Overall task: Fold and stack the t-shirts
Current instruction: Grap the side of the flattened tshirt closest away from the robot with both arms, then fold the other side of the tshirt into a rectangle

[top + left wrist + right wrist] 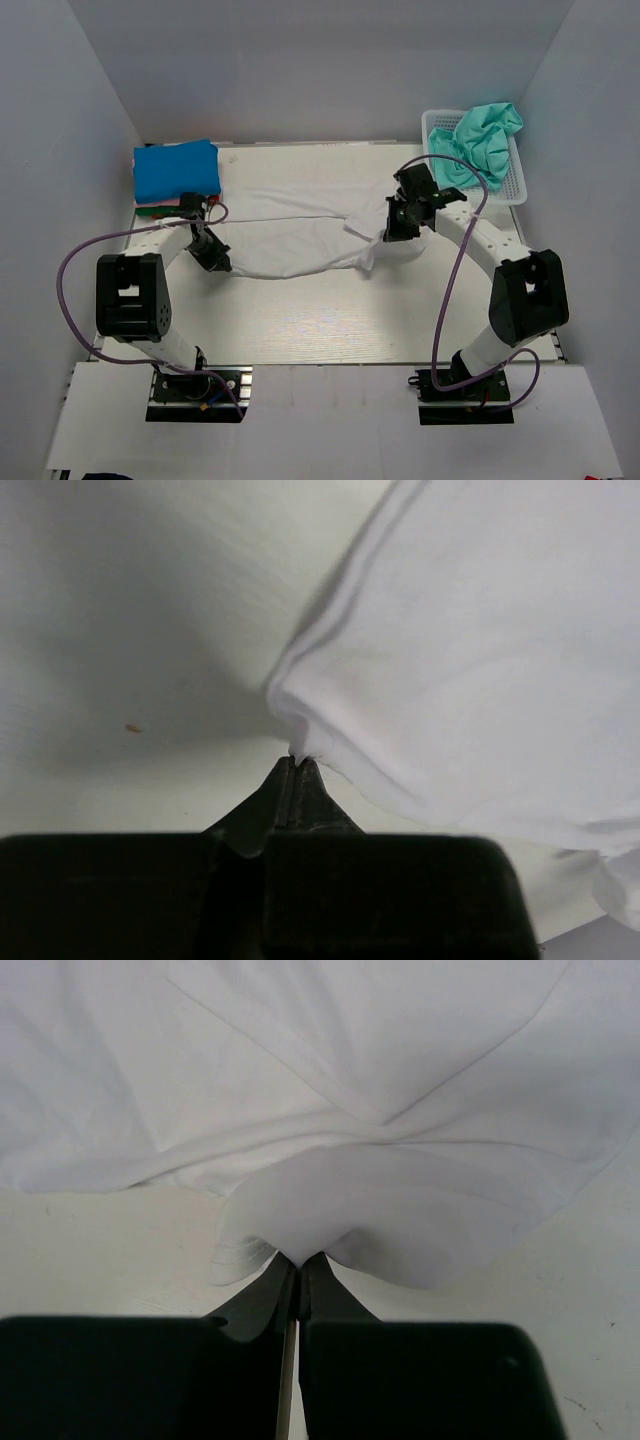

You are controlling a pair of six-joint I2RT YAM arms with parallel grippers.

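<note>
White t-shirt (290,240) long axis left-right; left gripper (297,770), right gripper (298,1265) each pinched tight on opposite ends

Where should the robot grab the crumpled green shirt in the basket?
Pinch the raised bunch on top of the teal-green t-shirt, coming straight down. It lies crumpled, heaped above the rim of the white mesh basket, so folds stick up while the walls probably block a sideways approach.

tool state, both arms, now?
left tool: closed, pinching an edge of the white t-shirt.
right tool: closed, pinching a fold of the same white t-shirt.
</note>
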